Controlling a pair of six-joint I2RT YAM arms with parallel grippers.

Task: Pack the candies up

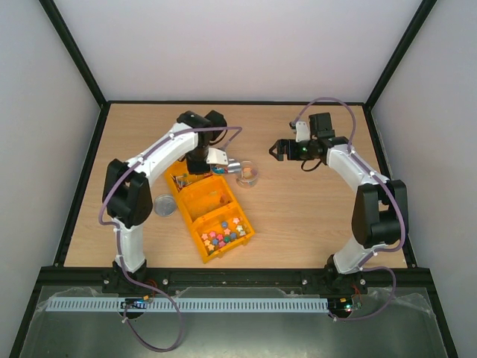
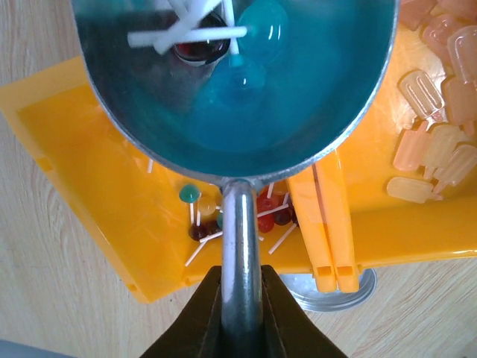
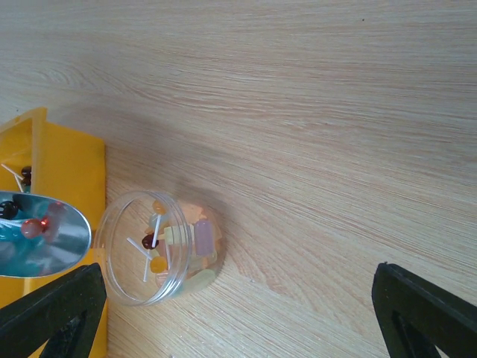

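My left gripper (image 2: 241, 298) is shut on the handle of a metal scoop (image 2: 298, 112). The scoop's bowl carries a few lollipop candies (image 2: 253, 30), blue and dark red, and hangs over the yellow tray (image 2: 89, 171). More lollipops (image 2: 197, 216) lie in the tray compartment below it, and pale popsicle-shaped candies (image 2: 440, 142) fill the compartment beside. A clear jar (image 3: 160, 250) stands on the table just past the scoop's tip (image 3: 41, 239), partly filled with mixed candies. My right gripper (image 3: 238, 313) hovers open over bare wood to the jar's right, holding nothing.
The tray's near compartment holds small coloured star sweets (image 1: 223, 233). A round metal lid (image 1: 163, 205) lies on the table by the tray's left side. Dark frame posts and pale walls enclose the table (image 1: 313, 216).
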